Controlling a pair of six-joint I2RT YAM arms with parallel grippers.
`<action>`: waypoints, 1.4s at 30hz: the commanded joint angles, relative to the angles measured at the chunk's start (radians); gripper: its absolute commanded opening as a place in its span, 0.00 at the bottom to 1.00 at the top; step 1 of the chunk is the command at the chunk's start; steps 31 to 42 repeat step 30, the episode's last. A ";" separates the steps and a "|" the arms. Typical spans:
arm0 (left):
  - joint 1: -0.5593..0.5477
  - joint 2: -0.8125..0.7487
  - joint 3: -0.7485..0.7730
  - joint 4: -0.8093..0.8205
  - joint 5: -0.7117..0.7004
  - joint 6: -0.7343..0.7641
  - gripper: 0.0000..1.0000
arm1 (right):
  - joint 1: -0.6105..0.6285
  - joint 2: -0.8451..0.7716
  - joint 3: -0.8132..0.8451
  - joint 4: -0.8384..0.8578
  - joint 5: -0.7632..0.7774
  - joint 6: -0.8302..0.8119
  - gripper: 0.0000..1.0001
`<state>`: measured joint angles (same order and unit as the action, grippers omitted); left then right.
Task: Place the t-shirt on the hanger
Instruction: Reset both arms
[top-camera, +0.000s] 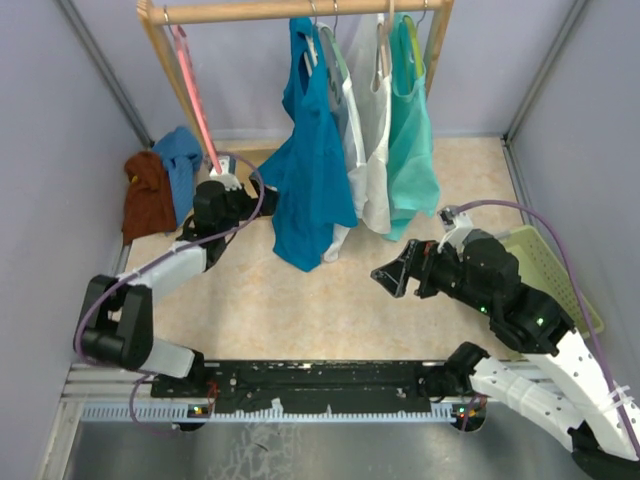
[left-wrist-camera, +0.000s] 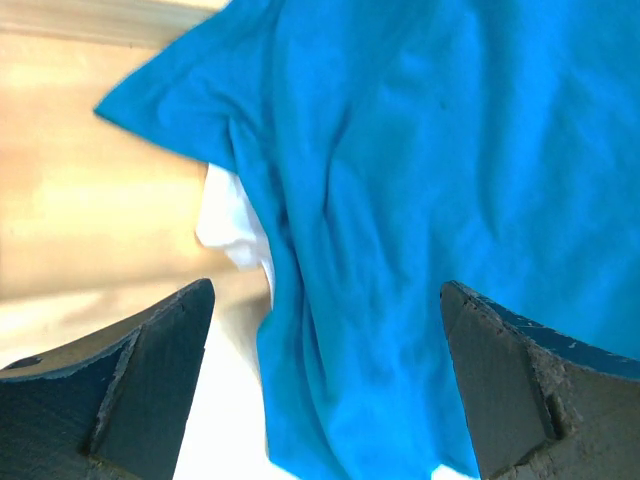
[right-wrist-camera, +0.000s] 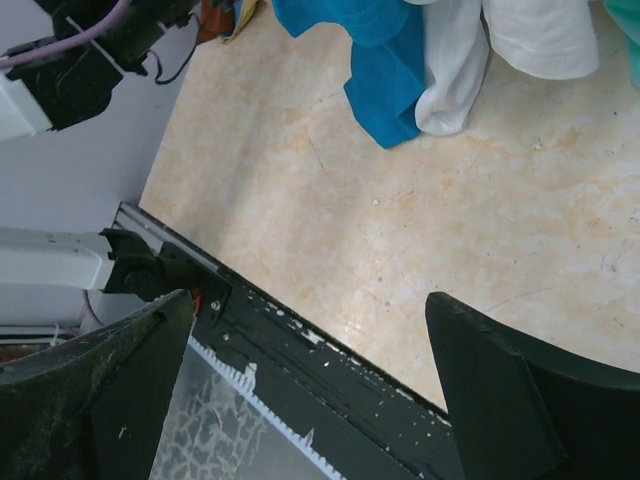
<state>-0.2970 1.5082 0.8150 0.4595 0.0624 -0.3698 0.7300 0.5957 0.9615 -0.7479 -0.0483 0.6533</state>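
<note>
Hanging on the rail (top-camera: 240, 12), the t-shirt (top-camera: 305, 170) looks finished; my left gripper (left-wrist-camera: 325, 290) and right gripper (right-wrist-camera: 308, 296) gape wide, empty.

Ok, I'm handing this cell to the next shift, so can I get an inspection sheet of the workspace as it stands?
Surface: beige marbled tabletop, no spill seen.
Job's things: t-shirt hangs from the wooden rail; its hanger is hidden under the cloth.
Clutter: white tank top, mint tank top, pink hanger, brown cloth and blue cloth heaped at far left, green basket at right.
Grippers: left gripper open, facing the t-shirt's lower folds, not gripping; right gripper open over bare tabletop.
Cables: a purple cable loops along each arm; no snag seen.
Surroundings: lilac-grey walls on three sides; metal corner posts and a black rail with a toothed strip along the front.
</note>
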 joint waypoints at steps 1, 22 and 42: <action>-0.040 -0.186 -0.086 -0.183 0.035 -0.049 0.99 | -0.005 -0.010 0.025 0.042 0.022 -0.027 0.99; -0.089 -0.931 -0.089 -0.782 0.156 -0.061 0.99 | -0.006 -0.016 -0.068 0.010 0.171 -0.006 0.99; -0.089 -0.951 -0.087 -0.774 0.186 -0.059 0.99 | -0.006 -0.027 -0.048 -0.014 0.230 -0.009 0.99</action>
